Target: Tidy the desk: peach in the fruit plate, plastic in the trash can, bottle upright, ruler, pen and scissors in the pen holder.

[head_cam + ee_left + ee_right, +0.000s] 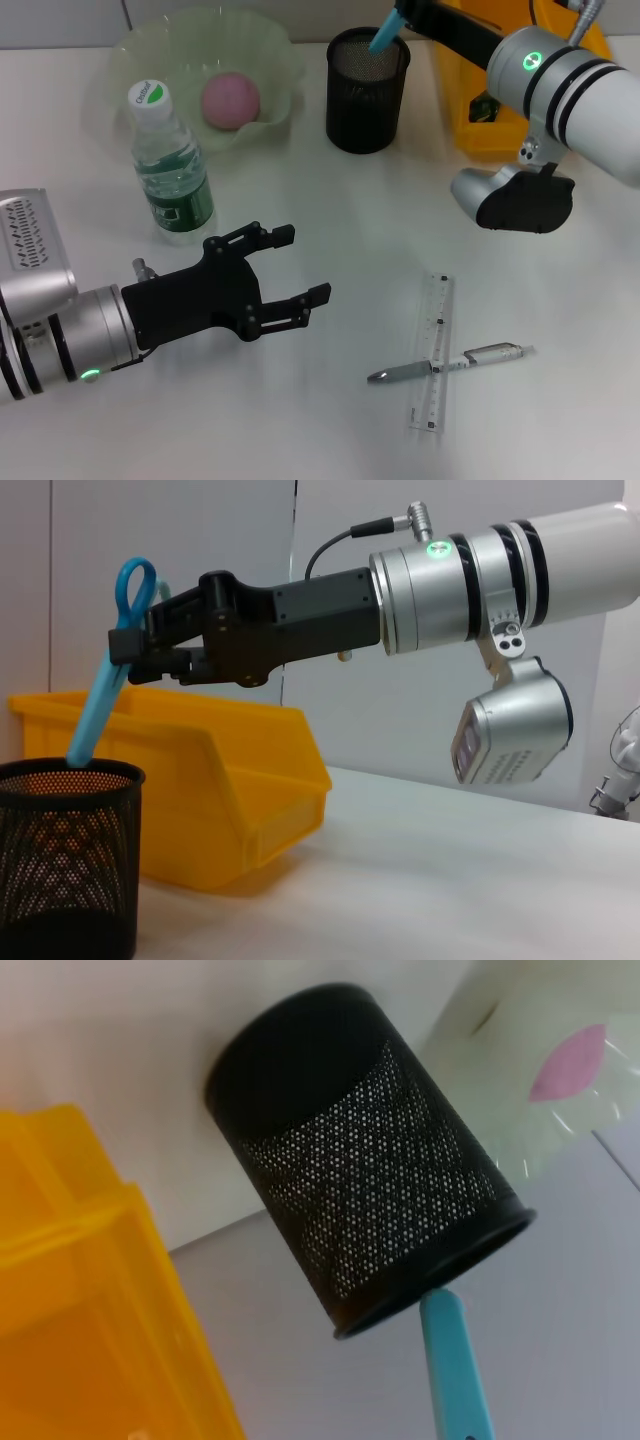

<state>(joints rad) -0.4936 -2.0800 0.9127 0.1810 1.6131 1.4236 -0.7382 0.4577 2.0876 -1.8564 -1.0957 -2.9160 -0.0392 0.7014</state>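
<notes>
My right gripper (400, 14) is shut on the blue scissors (385, 36), whose tip dips into the black mesh pen holder (367, 92). In the left wrist view the right gripper (128, 645) clamps the scissors (98, 705) just below the handle loops, over the holder (65, 865). The pink peach (231, 100) lies in the pale green fruit plate (275, 50). An upright bottle (170, 165) stands in front of the plate. A clear ruler (432, 350) and a silver pen (450, 362) lie crossed at front right. My left gripper (295, 268) hovers open beside the bottle. The plastic is in the yellow trash can.
The yellow trash can (470, 120) stands right of the pen holder, under my right arm. In the right wrist view the holder (370, 1200) sits between the yellow bin (80, 1290) and the plate with the peach (570, 1060).
</notes>
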